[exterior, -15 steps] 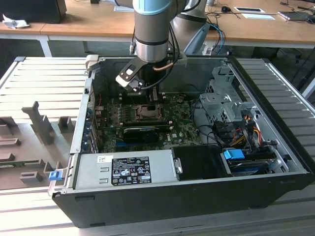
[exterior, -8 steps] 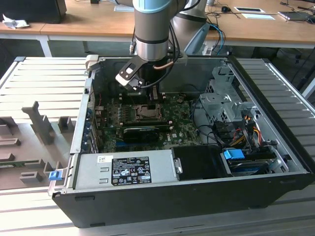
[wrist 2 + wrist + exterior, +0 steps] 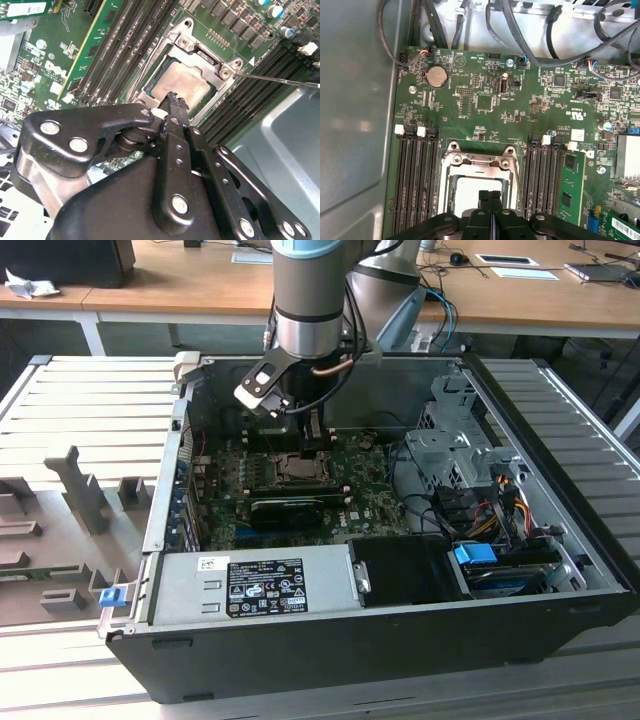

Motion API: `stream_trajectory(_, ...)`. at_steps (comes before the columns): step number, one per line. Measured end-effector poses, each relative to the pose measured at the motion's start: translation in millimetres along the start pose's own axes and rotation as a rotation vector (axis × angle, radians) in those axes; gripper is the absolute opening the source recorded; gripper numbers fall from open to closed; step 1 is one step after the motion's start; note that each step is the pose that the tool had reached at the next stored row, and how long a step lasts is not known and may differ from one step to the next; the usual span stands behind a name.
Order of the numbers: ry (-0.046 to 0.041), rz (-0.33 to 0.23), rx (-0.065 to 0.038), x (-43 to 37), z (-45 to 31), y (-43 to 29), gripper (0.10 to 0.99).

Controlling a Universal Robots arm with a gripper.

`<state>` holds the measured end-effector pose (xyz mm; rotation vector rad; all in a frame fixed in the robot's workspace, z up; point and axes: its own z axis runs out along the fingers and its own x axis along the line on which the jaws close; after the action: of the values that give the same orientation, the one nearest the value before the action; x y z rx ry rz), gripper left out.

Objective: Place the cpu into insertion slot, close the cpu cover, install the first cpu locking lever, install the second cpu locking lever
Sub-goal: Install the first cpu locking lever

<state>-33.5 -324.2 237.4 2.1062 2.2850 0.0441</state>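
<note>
The gripper (image 3: 172,100) hangs inside the open computer case (image 3: 400,640). Its jaws are clenched together with nothing between them, the tips right at the cpu (image 3: 186,82). The cpu lies flat in the insertion slot (image 3: 454,149) on the green motherboard (image 3: 485,105), and the cpu cover (image 3: 476,170) is folded down around it.

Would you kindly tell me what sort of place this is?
Probably a robotics lab or workshop: a robot arm reaches into an open computer case on a slatted metal bench, with wooden desks carrying papers behind.
</note>
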Motion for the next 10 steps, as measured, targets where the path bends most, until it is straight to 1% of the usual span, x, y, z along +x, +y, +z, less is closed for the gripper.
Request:
stream_trajectory(2, 0.0001, 0.001, 0.0, 0.0, -3.2, 0.2, 0.106)
stream_trajectory(3, 0.0, 0.002, 0.0, 0.0, -7.1, 0.3, 0.106)
stream_trajectory(9, -0.0002, 0.005, 0.0, -0.1, -18.3, 0.8, 0.106)
stream_trajectory(10, -0.0003, 0.006, 0.0, -0.1, -21.6, 1.0, 0.106)
